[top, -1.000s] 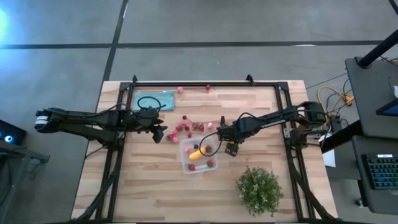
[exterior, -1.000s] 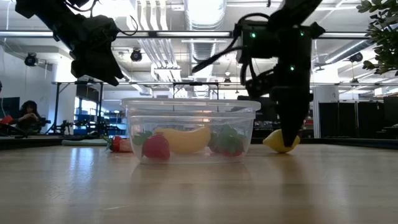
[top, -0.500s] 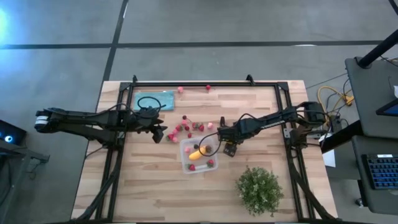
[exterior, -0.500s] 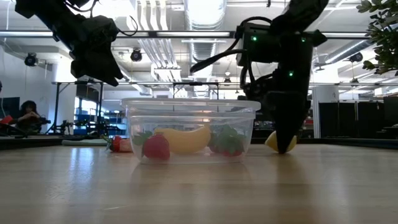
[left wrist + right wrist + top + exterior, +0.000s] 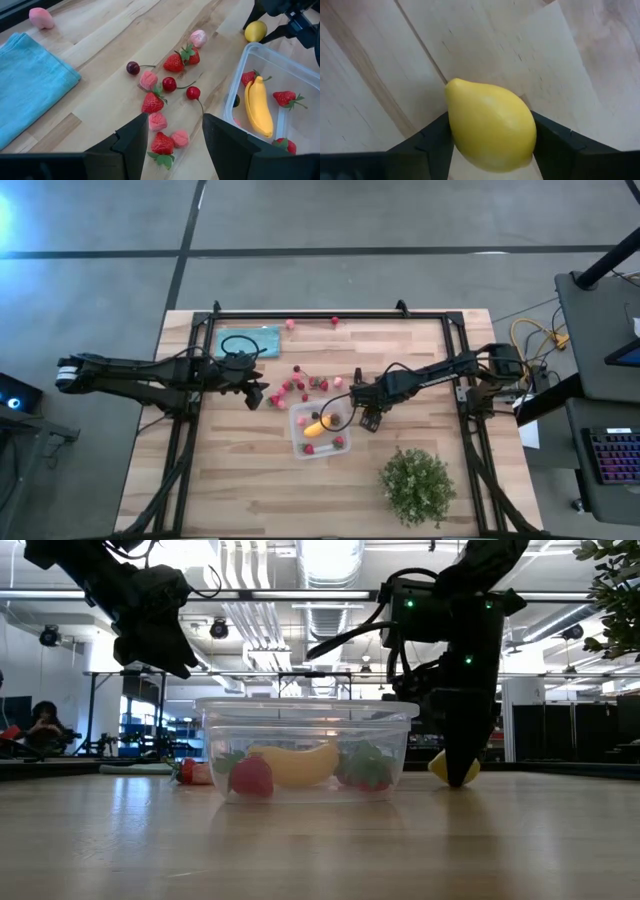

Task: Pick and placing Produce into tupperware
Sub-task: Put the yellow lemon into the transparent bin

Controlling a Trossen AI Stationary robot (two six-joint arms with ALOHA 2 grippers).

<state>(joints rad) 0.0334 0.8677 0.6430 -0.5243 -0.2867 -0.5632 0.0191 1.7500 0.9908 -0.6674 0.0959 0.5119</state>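
Right tool (image 5: 492, 150) is down on the bench (image 5: 250, 480) just beside the tupperware (image 5: 322, 430), both fingers against the flanks of a yellow lemon (image 5: 490, 125); grip looks made. Lemon appears hard, smooth, light: likely to squirt out from its tapered ends, so hold across the widest belly. Left tool (image 5: 175, 145) hovers part-open, empty, above scattered strawberries and cherries (image 5: 170, 82). Banana (image 5: 260, 105) and strawberries already lie inside the tupperware.
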